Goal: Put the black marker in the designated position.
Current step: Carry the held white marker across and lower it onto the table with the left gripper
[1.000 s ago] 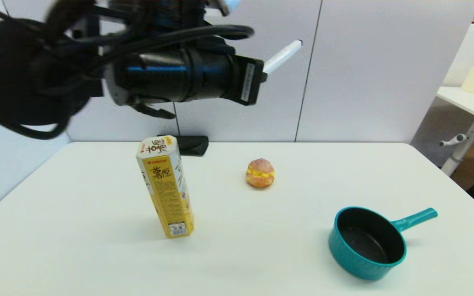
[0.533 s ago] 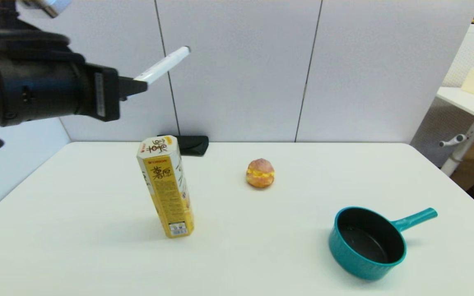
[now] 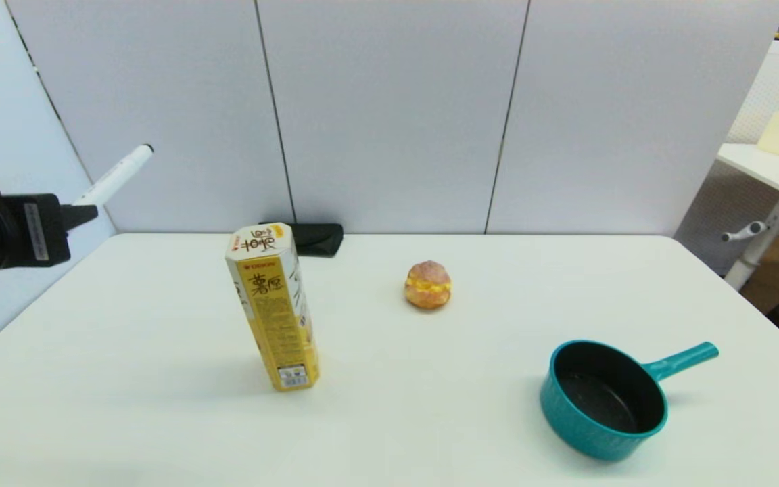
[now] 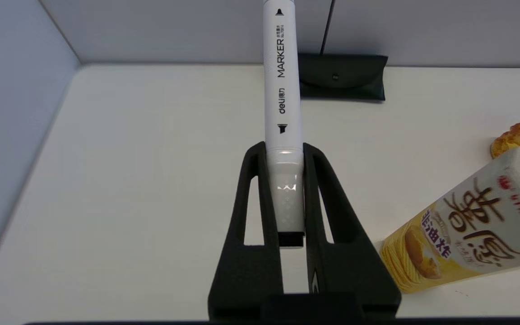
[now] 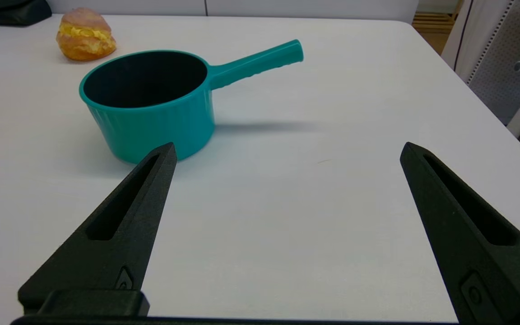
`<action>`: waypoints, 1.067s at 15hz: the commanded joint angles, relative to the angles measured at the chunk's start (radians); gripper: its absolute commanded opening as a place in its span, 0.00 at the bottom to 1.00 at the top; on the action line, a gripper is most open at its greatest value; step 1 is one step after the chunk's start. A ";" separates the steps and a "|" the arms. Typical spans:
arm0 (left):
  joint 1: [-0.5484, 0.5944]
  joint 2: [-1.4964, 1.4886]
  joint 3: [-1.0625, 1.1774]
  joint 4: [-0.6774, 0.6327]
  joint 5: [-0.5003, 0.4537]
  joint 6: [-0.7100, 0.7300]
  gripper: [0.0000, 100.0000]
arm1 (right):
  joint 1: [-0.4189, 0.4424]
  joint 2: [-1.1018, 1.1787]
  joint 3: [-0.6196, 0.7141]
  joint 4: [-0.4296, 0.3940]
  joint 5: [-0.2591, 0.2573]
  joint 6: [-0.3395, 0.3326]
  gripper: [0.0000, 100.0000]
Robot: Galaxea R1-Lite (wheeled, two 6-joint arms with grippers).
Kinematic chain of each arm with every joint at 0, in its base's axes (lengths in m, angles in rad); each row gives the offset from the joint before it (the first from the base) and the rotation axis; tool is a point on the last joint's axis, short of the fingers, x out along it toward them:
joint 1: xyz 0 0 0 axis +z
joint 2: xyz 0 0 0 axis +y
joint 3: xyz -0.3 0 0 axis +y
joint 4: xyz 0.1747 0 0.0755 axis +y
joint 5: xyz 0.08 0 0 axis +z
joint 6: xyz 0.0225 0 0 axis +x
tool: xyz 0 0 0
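We saw the left gripper [image 4: 285, 151] clamped on the black marker [image 4: 280, 85] – raised off-table (far left); right gripper [image 5: 287, 153] gaped wide.

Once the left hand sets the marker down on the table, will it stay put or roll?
Likely to roll: the black marker looks round and smooth, and the table is bare. It looks rigid. Held near one end by the left hand, it may tip on release.

The white worktop [image 3: 430, 406] carries four items: a yellow carton [image 3: 272, 308] standing upright at left-centre, a black pouch [image 3: 317, 238] lying at the far edge, a cream puff [image 3: 427, 285] mid-table, and a teal pot [image 3: 604, 399] at near right.
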 commanded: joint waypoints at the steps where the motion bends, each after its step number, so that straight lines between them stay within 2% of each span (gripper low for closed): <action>1: 0.017 0.089 0.288 -0.224 0.001 -0.114 0.00 | 0.000 0.001 0.000 -0.001 0.000 0.000 1.00; 10: -0.043 0.326 0.369 -0.298 -0.002 -0.117 0.00 | 0.000 0.001 0.000 -0.001 0.000 0.000 1.00; 16: -0.073 0.363 0.377 -0.289 -0.002 -0.111 0.00 | 0.000 0.001 0.000 -0.001 0.000 0.000 1.00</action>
